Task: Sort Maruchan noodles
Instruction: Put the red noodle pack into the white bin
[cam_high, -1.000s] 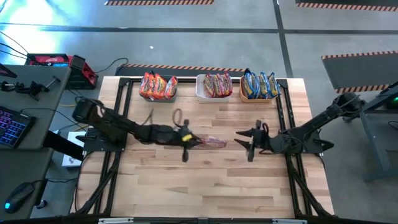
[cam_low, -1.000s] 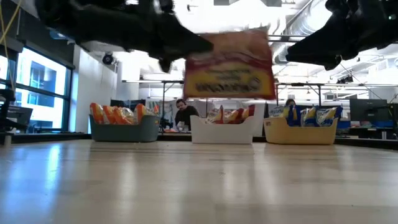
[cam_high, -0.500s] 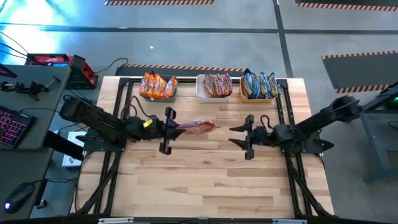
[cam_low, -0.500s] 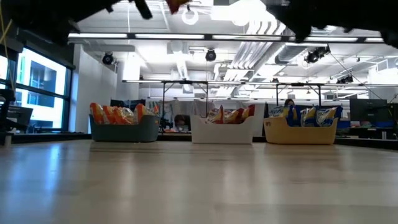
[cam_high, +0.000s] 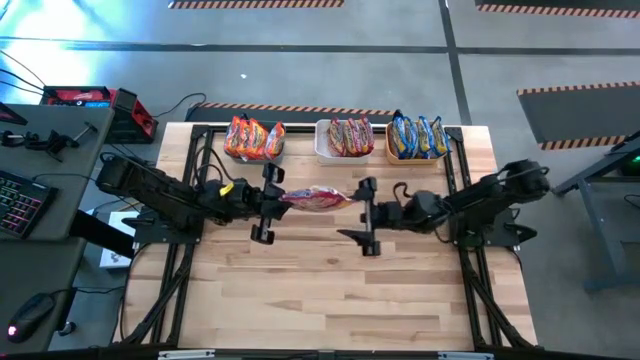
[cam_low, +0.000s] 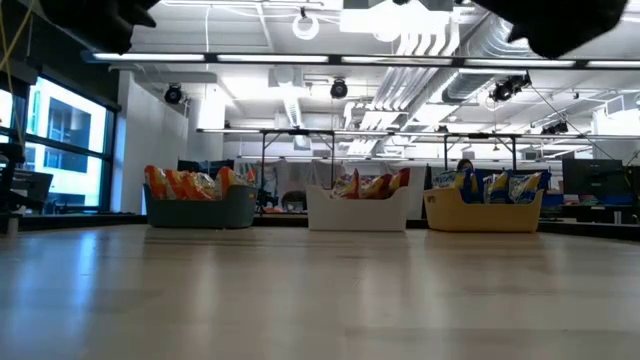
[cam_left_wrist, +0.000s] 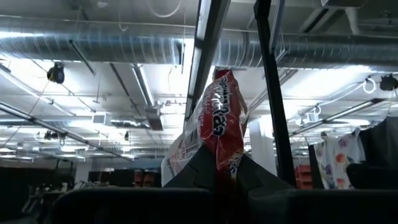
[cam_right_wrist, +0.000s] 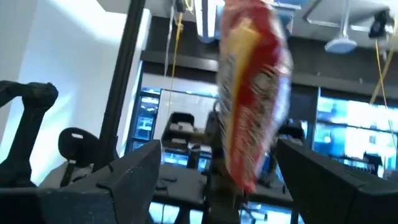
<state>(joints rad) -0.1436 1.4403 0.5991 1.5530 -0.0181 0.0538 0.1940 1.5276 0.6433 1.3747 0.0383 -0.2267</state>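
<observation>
left tool (cam_high: 268, 203): clamped on packet (cam_high: 315, 199) | right tool (cam_high: 368, 215): wide open, straddling packet's far end

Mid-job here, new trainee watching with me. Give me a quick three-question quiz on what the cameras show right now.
1. True or false: the left hand is shut on a noodle packet held in the air.
2. The right hand is: A) shut on the packet, B) open, facing the packet, C) inside a bin.
3. Fill in: the blue-and-yellow packets sit in the ____ bin.

Key: 1 true; 2 B; 3 yellow.
</observation>
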